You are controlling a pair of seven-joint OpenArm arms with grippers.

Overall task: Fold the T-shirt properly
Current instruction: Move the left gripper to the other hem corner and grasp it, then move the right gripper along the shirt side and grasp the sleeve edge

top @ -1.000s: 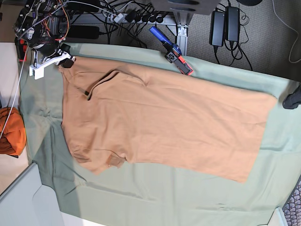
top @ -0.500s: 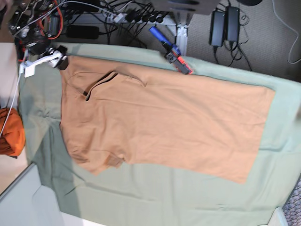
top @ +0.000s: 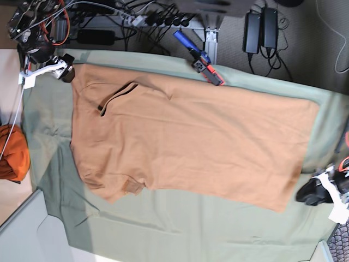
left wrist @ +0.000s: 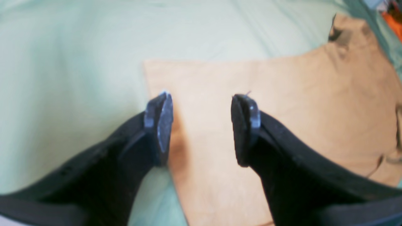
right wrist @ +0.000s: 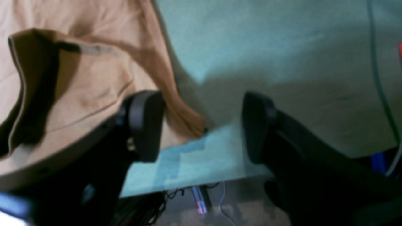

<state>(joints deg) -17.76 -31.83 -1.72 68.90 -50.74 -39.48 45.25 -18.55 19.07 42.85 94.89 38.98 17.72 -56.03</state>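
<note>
T-shirt (top: 191, 142) is the peach-tan one, spread pretty flat across the middle of the base view on top of the sage-green table cloth (top: 180, 229), folded so the neckline with its darker inside sits toward the upper left of the frame and the straight hem runs down the right side. A short sleeve pokes out at the lower left of the shirt, a bit rumpled. Over in the lower right of that view, the left gripper (top: 312, 192) sits just off the shirt's lower hem corner; in its wrist view the left gripper (left wrist: 201, 125) has its jaws spread well apart with nothing between them, hanging over the hem corner where tan fabric (left wrist: 282, 103) meets green cloth (left wrist: 69, 62). Up in the top left corner of the base view, the right gripper (top: 64, 72) is right at the shirt's shoulder corner. Its own wrist view shows the right gripper (right wrist: 204, 125) with jaws wide apart too, empty, with the shirt's edge (right wrist: 94, 81) lying under the left finger and a pointy bit of fabric in the gap; can't tell if it's touching, since that view is blurry. Outside the cloth, there's a bright orange bundle (top: 12, 153) at the left edge, a blue and red tool (top: 199, 59) at the cloth's top edge, and a tangle of cables (top: 147, 16) plus two black power bricks (top: 260, 30) along the top.
</note>
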